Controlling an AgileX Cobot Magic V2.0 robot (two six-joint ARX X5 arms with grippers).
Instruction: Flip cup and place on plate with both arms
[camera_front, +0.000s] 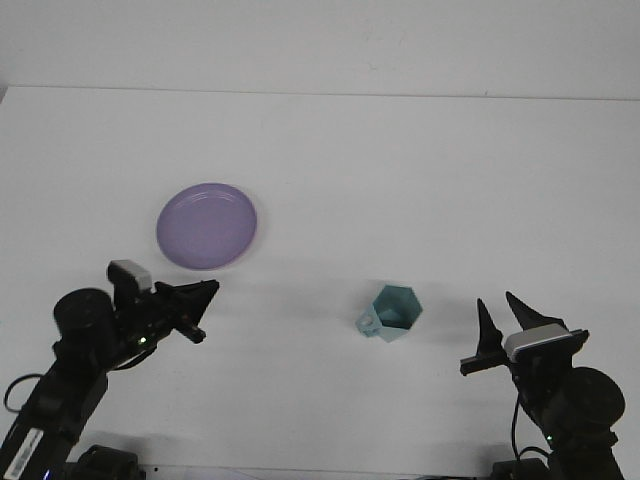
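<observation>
Cup (393, 311) upright on table (400, 170), free of both jaws, right jaws (503, 324) spread nearby, left jaws (198, 305) unclear.

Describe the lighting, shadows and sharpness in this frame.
Front view: bright, even light washes the white table nearly featureless; only faint soft shadows beside the teal faceted cup and round purple plate. Slightly soft overall; the black left gripper and right gripper read as dark silhouettes.
</observation>
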